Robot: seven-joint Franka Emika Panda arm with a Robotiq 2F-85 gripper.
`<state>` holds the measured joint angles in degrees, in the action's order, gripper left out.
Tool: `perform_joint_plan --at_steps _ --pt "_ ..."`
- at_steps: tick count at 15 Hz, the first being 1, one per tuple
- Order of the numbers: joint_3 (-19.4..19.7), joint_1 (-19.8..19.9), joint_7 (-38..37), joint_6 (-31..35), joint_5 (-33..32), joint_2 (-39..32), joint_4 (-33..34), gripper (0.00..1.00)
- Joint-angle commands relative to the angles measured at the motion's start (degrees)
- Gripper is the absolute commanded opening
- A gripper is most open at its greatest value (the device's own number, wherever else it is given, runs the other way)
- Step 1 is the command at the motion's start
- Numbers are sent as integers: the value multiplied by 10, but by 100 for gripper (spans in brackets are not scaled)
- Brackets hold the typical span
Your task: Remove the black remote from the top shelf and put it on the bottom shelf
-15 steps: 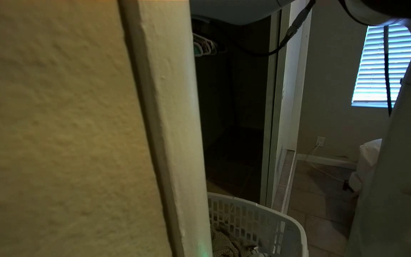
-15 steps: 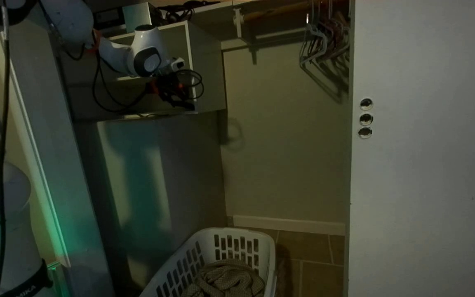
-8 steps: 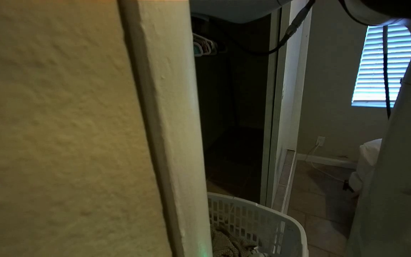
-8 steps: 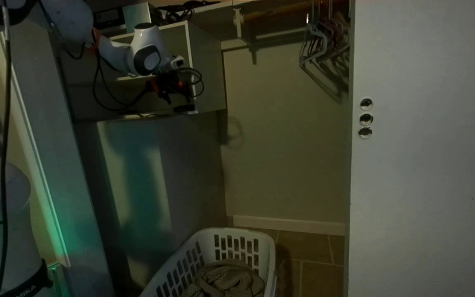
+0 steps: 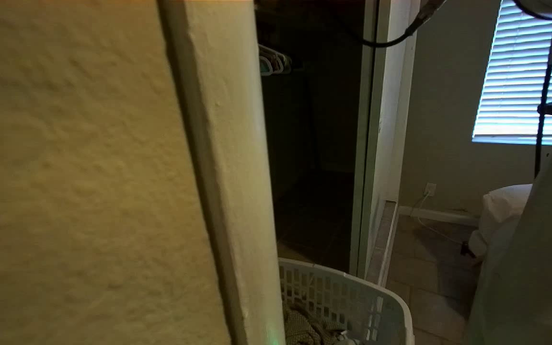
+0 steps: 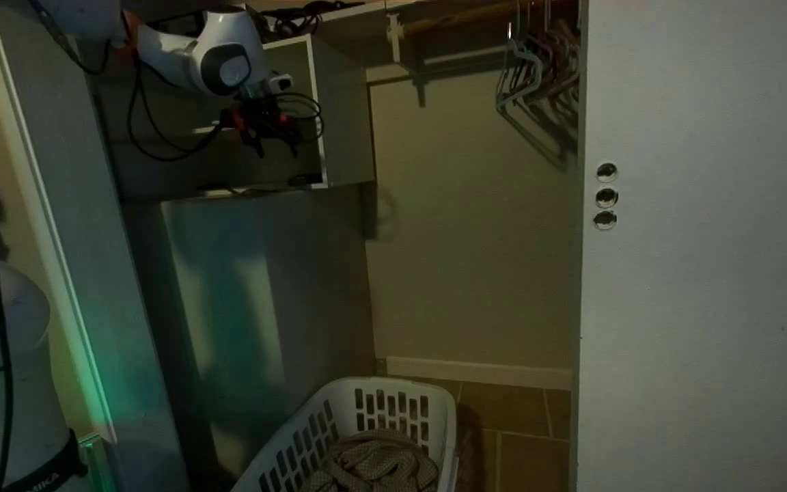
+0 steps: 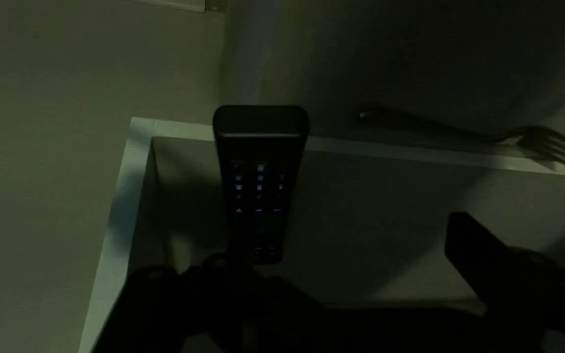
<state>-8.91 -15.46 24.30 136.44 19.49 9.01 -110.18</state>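
The black remote [image 6: 305,180], a dark handset with small pale keys, rests on the bottom shelf [image 6: 272,184] of the white cubby, close to its side panel. Seen from the wrist, the remote [image 7: 262,147] crosses the pale shelf edge, and one dark finger covers part of its lower end. My gripper [image 6: 277,154] hangs above the remote and to its left, apart from it. In the wrist view the gripper [image 7: 348,235] is spread wide and holds nothing. The top shelf [image 6: 205,130] shows only as a thin edge behind the arm.
A fork [image 7: 459,130] lies at the shelf edge. The cubby's side panel [image 6: 346,113] stands right of the gripper. Looped cables [image 6: 175,154] trail from the arm. Hangers [image 6: 537,68] hang from a rod. Below stands a white laundry basket [image 6: 441,403] with cloth in it.
The gripper has let go of the remote and opened. It has then risen and shifted left in an exterior view, and the arm has drawn back with it. The remote stays on the shelf.
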Motion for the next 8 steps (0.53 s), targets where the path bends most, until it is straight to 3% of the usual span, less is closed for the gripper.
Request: perform_joint_plan --at_steps 1,8 --pt "9 2 3 -65 7 78 -42 100" --pt "37 -2 -2 -150 -2 183 -103 100"
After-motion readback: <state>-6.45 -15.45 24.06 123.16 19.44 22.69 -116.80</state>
